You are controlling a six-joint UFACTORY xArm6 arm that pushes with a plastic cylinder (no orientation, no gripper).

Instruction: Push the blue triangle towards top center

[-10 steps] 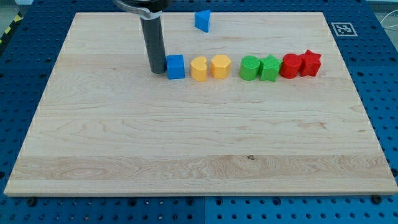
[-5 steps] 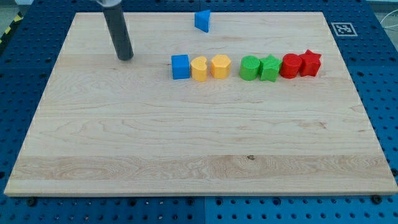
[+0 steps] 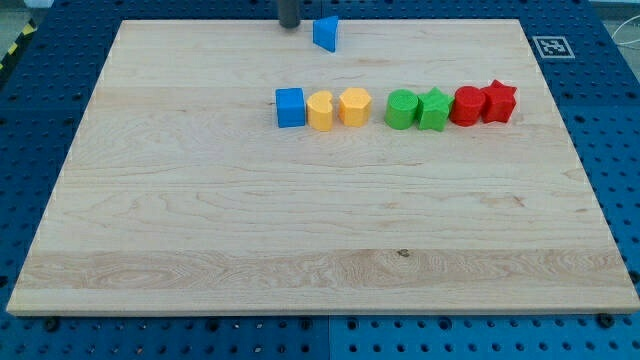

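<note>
The blue triangle lies near the top edge of the wooden board, about at its centre. My tip stands at the board's top edge, just to the left of the blue triangle, with a small gap between them. Only the rod's lowest part shows; the rest is cut off by the view's top.
A row of blocks runs across the upper middle of the board: a blue cube, two yellow blocks, two green blocks and two red blocks. A marker tag sits off the board's top right corner.
My tip left the blue cube's left side, swung out to the upper left, then moved right and up to the top edge beside the blue triangle. The blue cube shifted slightly right.
</note>
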